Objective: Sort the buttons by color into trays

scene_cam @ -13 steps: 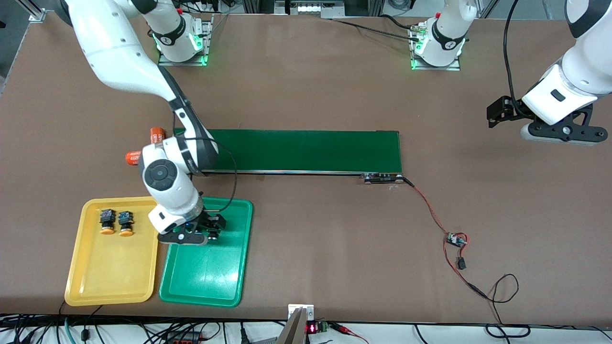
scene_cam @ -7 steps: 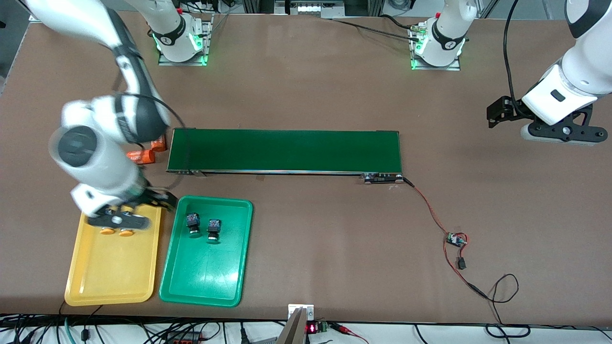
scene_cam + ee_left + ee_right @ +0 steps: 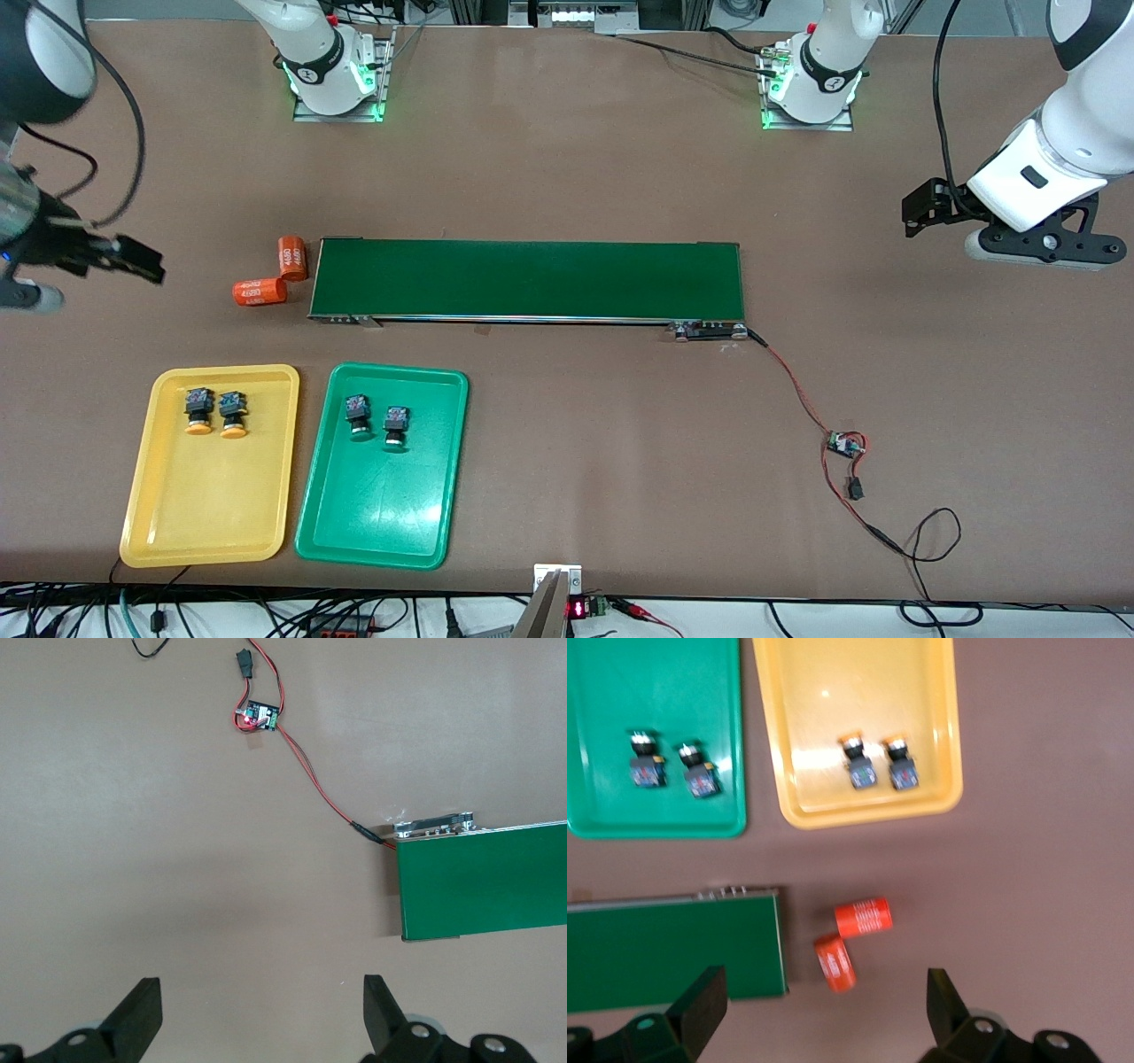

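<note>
While both arms are raised off the table, the scene is recorded thus:

Yellow tray (image 3: 213,496): two orange-capped buttons (image 3: 215,413) are held side by side.
Green tray (image 3: 381,505): two green-capped buttons (image 3: 376,419) are held side by side; it lies beside the yellow tray.
Right gripper (image 3: 824,1001): spread wide, nothing gripped, over two orange cylinders (image 3: 850,939).
Left gripper (image 3: 261,1010): spread wide, nothing gripped, waiting over bare table near the conveyor belt (image 3: 483,877).

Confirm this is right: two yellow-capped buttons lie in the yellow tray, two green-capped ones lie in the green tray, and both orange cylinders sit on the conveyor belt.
Not quite. The orange cylinders lie on the table beside the conveyor belt, at the right arm's end, as the front view shows. The yellow-capped buttons are in the yellow tray, the green-capped buttons in the green tray.
</note>
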Available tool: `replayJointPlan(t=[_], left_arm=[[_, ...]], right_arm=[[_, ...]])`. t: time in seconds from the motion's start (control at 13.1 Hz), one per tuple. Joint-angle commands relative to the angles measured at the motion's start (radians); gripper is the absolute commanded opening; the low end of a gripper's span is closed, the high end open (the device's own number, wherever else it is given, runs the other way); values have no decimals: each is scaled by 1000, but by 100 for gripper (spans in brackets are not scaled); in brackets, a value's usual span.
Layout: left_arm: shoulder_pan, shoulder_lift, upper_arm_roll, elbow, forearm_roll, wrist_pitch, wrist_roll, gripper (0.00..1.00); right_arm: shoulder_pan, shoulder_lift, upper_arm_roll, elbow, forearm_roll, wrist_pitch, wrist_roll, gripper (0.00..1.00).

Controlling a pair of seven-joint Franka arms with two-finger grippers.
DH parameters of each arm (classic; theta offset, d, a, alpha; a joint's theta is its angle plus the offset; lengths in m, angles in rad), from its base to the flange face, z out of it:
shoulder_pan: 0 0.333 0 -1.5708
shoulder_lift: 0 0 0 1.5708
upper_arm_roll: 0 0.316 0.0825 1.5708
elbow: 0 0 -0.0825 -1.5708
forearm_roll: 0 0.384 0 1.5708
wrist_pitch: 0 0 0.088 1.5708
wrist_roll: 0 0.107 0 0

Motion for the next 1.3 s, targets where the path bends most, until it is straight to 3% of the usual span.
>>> replayJointPlan(t=[0.0, 0.23, 0.54, 1.22], left_arm=[[8, 3, -5, 21, -8, -19, 10, 100], [8, 5, -5, 21, -8, -19, 12, 100], [8, 3, -5, 21, -8, -19, 12, 100], [8, 5, -4, 21, -8, -19, 10, 100]], right_arm=[[-42, -108, 11, -106, 16, -38, -16, 100], [-58, -158, 11, -171, 17, -47, -80, 100], [-62, -162, 9, -117, 14, -168, -76, 100], [-59, -135, 8, -105, 17, -184, -90, 100]])
